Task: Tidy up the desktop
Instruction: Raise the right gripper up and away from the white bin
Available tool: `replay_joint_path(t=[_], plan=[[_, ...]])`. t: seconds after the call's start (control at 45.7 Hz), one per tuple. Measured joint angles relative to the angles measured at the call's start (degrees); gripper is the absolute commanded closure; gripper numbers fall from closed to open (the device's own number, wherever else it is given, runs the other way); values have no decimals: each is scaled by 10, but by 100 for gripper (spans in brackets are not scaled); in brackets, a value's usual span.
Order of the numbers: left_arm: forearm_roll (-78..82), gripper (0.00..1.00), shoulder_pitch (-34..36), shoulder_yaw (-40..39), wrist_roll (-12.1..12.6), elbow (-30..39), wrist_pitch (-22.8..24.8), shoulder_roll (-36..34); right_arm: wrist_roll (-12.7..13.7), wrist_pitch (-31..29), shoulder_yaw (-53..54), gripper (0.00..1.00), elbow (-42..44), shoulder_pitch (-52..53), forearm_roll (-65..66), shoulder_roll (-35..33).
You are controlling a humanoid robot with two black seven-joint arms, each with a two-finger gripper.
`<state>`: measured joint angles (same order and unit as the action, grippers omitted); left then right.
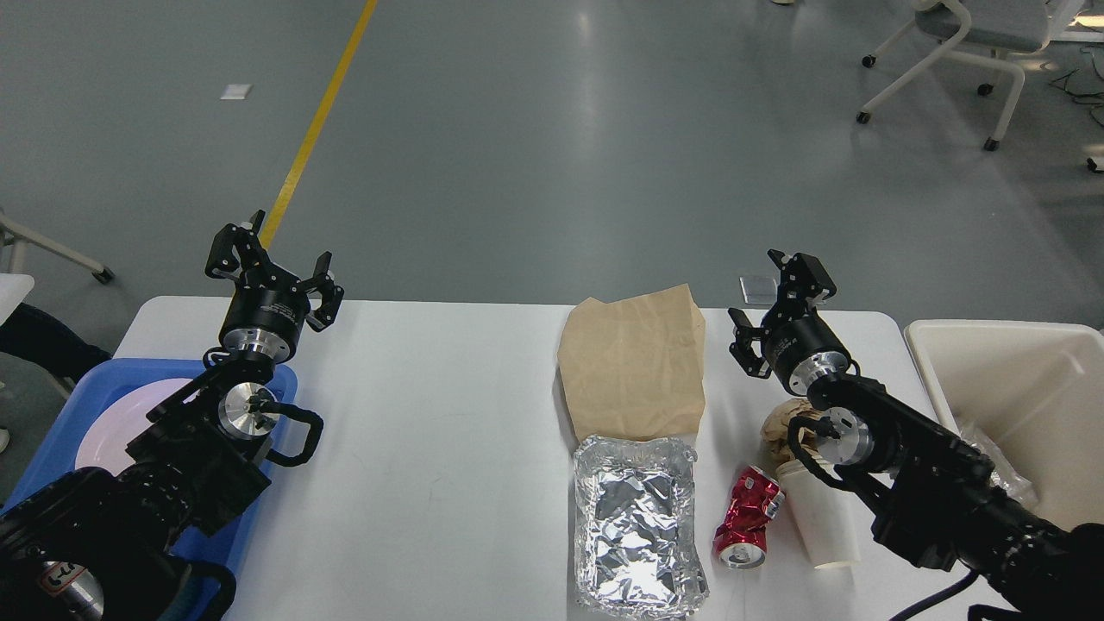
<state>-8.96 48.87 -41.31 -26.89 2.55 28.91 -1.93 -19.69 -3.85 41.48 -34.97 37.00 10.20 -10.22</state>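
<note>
Glossy grey floor with a yellow line; a white wheeled chair stands far right.

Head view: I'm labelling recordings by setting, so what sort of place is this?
Probably an indoor lab or office workspace: a white desktop on a grey polished floor with a yellow floor line, and a wheeled office chair at the back right.

Black arms, silver joint discs, looping black cables, two-fingered tools.
</note>
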Motion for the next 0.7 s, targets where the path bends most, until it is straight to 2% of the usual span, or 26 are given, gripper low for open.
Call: replay_joint_path(t=[0.701], plan=[[0, 4, 0, 1, 0, 0, 0, 0, 0, 0, 0, 0, 0, 0, 0, 0]])
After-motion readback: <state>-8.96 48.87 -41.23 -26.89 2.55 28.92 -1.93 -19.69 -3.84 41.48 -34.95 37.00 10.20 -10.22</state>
